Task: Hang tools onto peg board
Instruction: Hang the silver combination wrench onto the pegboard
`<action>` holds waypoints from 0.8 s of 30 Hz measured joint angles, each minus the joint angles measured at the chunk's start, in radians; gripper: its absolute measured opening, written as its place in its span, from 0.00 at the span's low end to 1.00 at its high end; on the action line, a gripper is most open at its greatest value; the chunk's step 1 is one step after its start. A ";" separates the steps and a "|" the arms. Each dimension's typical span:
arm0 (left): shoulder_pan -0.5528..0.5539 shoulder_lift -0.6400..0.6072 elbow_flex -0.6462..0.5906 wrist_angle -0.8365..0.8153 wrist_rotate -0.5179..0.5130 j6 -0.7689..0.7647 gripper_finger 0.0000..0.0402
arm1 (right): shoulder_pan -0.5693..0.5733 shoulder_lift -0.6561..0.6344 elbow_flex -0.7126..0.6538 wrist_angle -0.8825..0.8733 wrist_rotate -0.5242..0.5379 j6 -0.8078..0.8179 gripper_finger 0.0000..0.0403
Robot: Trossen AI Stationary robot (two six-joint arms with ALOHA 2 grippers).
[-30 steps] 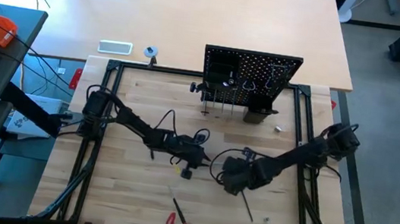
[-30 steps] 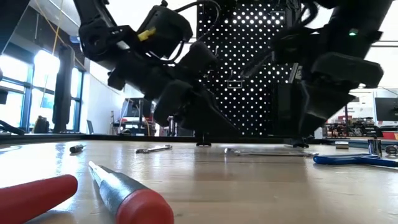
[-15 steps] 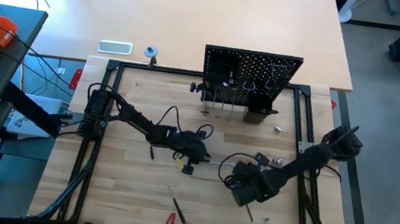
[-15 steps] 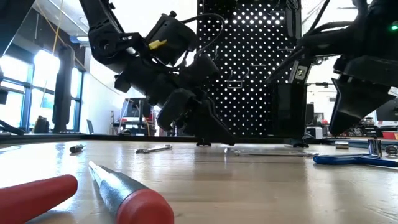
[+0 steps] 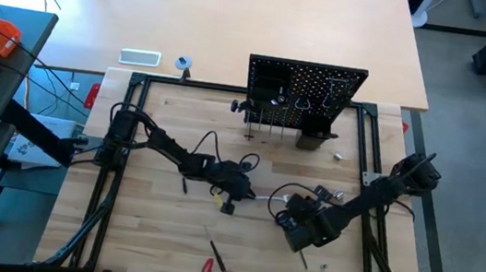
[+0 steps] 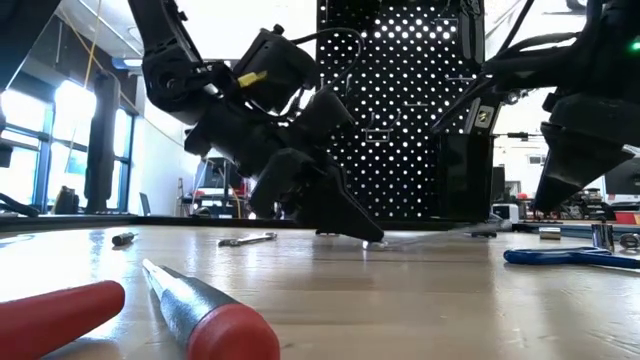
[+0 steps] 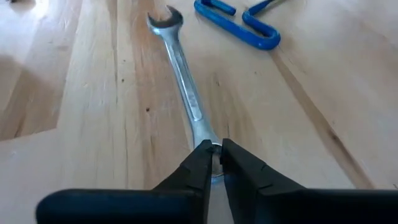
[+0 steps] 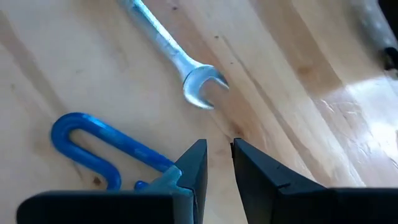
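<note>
Since the left gripper (image 7: 215,163) has its fingers pinched narrow on one end of the silver wrench (image 7: 184,87), the far end tilted up off the bench (image 7: 93,124), it should clamp firmly before lifting toward the peg board (image 5: 304,92); right gripper (image 8: 216,163) hovers narrow, empty.

Both arms are matte black and chunky, with loose black cables looping off them. Left arm (image 6: 230,90) has a small yellow tag near the wrist.

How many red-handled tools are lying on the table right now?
2: the red-handled screwdriver near the table's front edge, and a second red-handled tool just beside it, closest to the low camera. Others may be hidden behind the arms.
</note>
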 joint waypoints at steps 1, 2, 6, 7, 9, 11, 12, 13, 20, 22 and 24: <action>0.000 0.011 0.001 0.013 0.004 -0.005 0.07 | 0.000 0.000 0.000 -0.013 0.004 0.018 0.18; 0.000 0.021 0.003 0.020 0.007 -0.012 0.07 | 0.000 0.000 0.000 -0.021 0.005 0.033 0.18; -0.001 0.052 0.004 0.048 0.009 -0.037 0.07 | 0.000 0.000 0.000 -0.057 0.007 0.083 0.18; -0.001 0.058 0.006 0.048 0.009 -0.037 0.07 | 0.000 0.000 0.000 -0.069 0.007 0.096 0.18; -0.001 0.061 0.005 0.048 0.008 -0.038 0.07 | 0.000 0.000 0.000 -0.094 0.011 0.120 0.18; -0.001 0.061 0.005 0.045 0.007 -0.036 0.07 | 0.004 0.000 0.000 -0.097 0.025 0.105 0.18; -0.001 0.061 0.005 0.044 0.007 -0.035 0.07 | 0.006 0.000 0.000 -0.092 0.029 0.081 0.18; -0.001 0.061 0.005 0.044 0.007 -0.032 0.07 | 0.006 0.000 0.000 -0.084 0.037 0.051 0.19; -0.001 0.063 0.003 0.045 0.006 -0.028 0.07 | -0.016 0.000 0.000 -0.032 0.066 -0.131 0.31; -0.001 0.063 0.002 0.046 0.005 -0.028 0.07 | -0.037 0.000 0.000 -0.012 0.061 -0.189 0.37; -0.001 0.063 0.002 0.046 0.005 -0.028 0.07 | -0.062 0.000 0.000 0.020 0.034 -0.270 0.42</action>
